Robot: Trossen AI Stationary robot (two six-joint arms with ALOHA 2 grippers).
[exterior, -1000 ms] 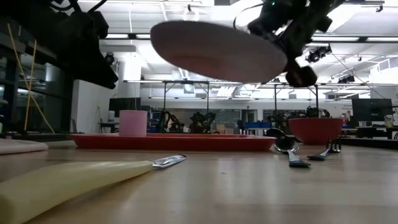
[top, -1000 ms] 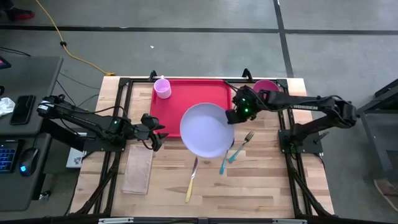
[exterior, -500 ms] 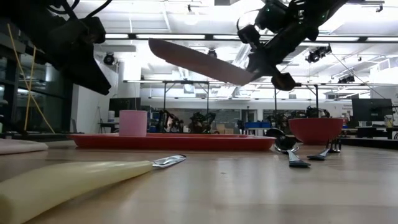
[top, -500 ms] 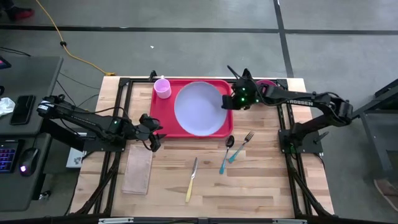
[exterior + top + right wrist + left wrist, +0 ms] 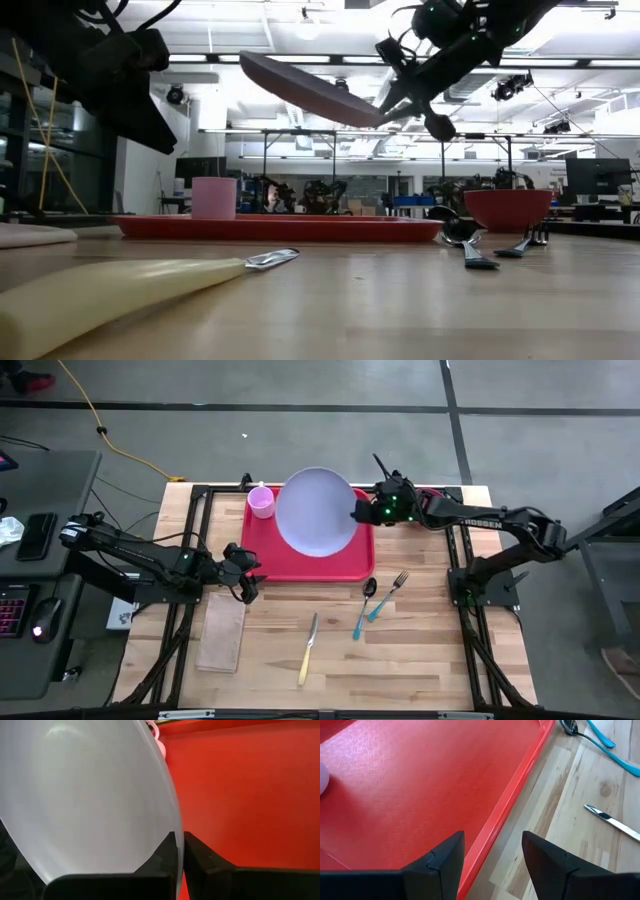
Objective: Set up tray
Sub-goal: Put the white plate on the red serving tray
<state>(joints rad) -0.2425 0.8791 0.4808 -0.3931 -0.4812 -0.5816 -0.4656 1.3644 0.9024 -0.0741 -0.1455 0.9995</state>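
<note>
The right gripper is pinching the plate rim at three o'clock, holding it tilted above the tray. The left gripper is waiting spread apart at the tray's eight o'clock corner. The plate looks light, stiff, slippery.

tray far part hidden under plate, bowl perhaps mostly behind right arm

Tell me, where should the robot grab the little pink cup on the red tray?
Probably by its rim. The pink cup stands upright and open-topped at a back corner of the tray, so a pincer could come straight down, one finger inside and one outside. The plate held by the right pincer hangs close beside it.
</note>
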